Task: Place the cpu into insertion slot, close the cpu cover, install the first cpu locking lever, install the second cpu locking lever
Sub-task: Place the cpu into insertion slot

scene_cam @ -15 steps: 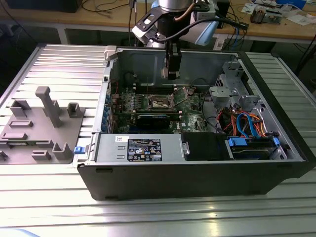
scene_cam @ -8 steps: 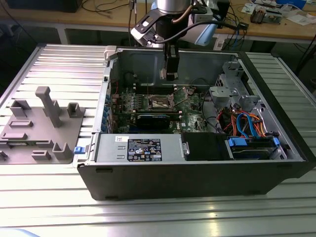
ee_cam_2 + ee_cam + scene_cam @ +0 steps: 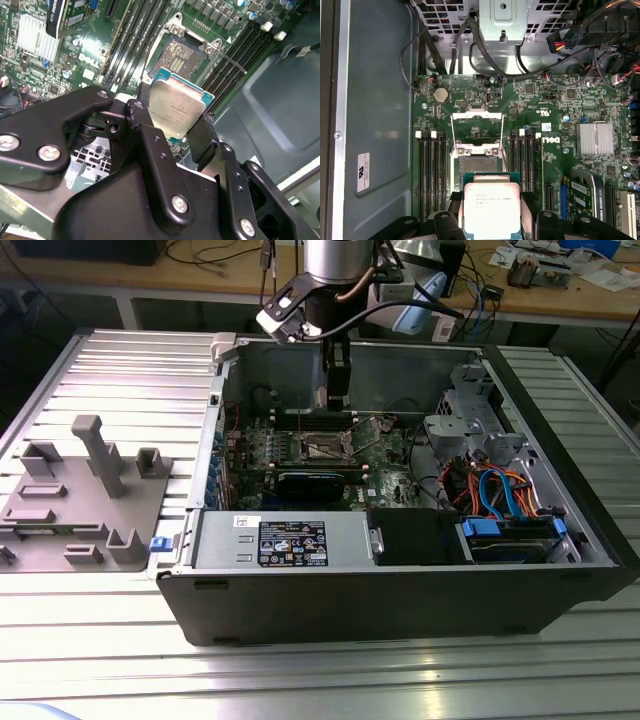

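In both wrist views my gripper (image 3: 172, 122) is shut on the cpu (image 3: 176, 106), a small square chip with a silver-grey top and green edge, held by two opposite sides between black fingers (image 3: 454, 202). The cpu (image 3: 491, 210) hangs above the green board, just short of the insertion slot (image 3: 477, 163), whose dark centre lies bare. The cpu cover (image 3: 476, 115) is swung open and lies back beyond the slot. Thin wire levers (image 3: 235, 59) stand loose beside the insertion slot (image 3: 182, 56). In the exterior view the gripper (image 3: 338, 390) reaches down into the open case above the slot (image 3: 322, 447).
Black memory slots (image 3: 432, 170) flank the socket. A finned heat sink (image 3: 594, 138) and a black card (image 3: 318, 483) sit nearby. The power-supply box (image 3: 300, 540) and a drive cage with cables (image 3: 500, 500) fill the case front. A grey fixture (image 3: 85, 490) stands at the exterior view's left.
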`<state>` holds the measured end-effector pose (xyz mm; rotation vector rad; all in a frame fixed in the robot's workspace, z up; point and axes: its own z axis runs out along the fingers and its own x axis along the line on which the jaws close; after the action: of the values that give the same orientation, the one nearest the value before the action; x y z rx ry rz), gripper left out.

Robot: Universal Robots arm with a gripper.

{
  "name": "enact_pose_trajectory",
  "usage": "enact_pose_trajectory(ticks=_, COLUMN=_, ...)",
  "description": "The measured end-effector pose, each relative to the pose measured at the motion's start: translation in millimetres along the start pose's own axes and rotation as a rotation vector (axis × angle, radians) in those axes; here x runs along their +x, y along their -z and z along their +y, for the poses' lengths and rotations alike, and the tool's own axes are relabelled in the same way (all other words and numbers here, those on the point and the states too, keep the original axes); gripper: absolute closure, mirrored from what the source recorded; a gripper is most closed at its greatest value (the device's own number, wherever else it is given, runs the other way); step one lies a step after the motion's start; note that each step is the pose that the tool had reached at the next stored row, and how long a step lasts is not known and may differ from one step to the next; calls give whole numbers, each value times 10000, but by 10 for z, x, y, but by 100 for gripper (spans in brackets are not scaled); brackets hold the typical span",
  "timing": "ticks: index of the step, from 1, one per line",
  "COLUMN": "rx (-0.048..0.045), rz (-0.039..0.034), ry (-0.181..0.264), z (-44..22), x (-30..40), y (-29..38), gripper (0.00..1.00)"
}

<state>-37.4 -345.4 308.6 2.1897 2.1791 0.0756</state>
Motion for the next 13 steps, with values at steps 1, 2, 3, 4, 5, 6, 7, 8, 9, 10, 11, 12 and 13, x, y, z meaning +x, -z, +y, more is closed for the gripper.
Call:
enact_pose_trajectory(ticks=1, rx=1, rz=-1, ry=-1, z=-1, x=0, y=0, gripper=46)
enact_pose_trajectory(ticks=2, rx=0, rz=0, ry=-1, z=-1, x=0, y=-1, gripper=46)
enact_pose_trajectory(ticks=3, rx=0, rz=0, ry=-1, z=-1, x=0, y=-7, gripper=46)
enact_pose_trajectory(ticks=4, rx=0, rz=-4, ry=-1, z=-2, x=0, y=-15, gripper=46)
enact_pose_trajectory(ticks=5, rx=-1, rz=-5, ry=-1, z=-2, x=0, y=-16, gripper=46)
enact_pose_trajectory(ticks=6, rx=-1, rz=-4, ry=-1, z=-2, x=0, y=-18, gripper=46)
enact_pose_trajectory(ticks=7, rx=-1, rz=-4, ry=-1, z=-2, x=0, y=-20, gripper=46)
enact_pose_trajectory(ticks=8, rx=-1, rz=-5, ry=0, z=-2, x=0, y=-23, gripper=46)
enact_pose_trajectory(ticks=9, rx=0, rz=-5, ry=0, z=-3, x=0, y=-29, gripper=46)
enact_pose_trajectory(ticks=10, rx=-1, rz=-5, ry=-1, z=-3, x=0, y=-32, gripper=46)
enact_pose_trajectory(ticks=11, rx=-1, rz=-4, ry=0, z=-3, x=0, y=-34, gripper=46)
enact_pose_trajectory(ticks=12, rx=0, rz=-5, ry=0, z=-3, x=0, y=-36, gripper=46)
enact_pose_trajectory(ticks=13, rx=0, rz=-5, ry=-1, z=-3, x=0, y=-38, gripper=46)
